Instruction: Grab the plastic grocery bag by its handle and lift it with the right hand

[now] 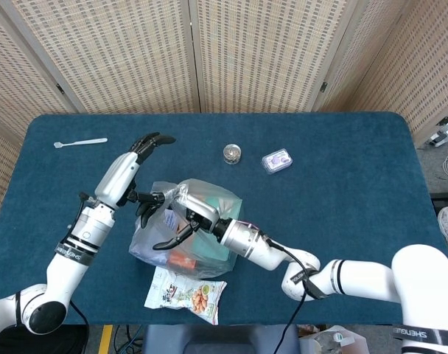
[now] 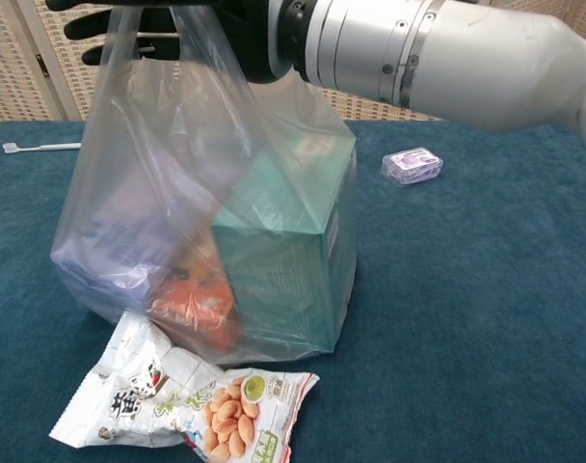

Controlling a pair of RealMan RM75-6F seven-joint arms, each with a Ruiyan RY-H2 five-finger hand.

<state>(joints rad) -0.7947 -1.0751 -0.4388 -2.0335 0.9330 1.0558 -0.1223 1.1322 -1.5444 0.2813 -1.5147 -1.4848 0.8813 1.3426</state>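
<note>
The clear plastic grocery bag (image 1: 205, 210) stands on the blue table just left of centre. Through its film (image 2: 139, 212) I see a teal box (image 2: 283, 251) and an orange pack (image 2: 192, 301). My right hand (image 1: 181, 221) reaches in from the right with its dark fingers hooked through the bag's handle. In the chest view that hand (image 2: 230, 39) sits at the top edge and the handle (image 2: 124, 58) runs taut up to it. The bag's bottom rests on the table. My left hand (image 1: 128, 173) hovers at the bag's left, fingers spread, its thumb by the bag's rim.
A peanut snack packet (image 1: 186, 293) lies flat against the bag's near side (image 2: 177, 405). Behind the bag are a small round jar (image 1: 232, 153) and a purple case (image 1: 277, 161). A white spoon (image 1: 80, 142) lies at the far left.
</note>
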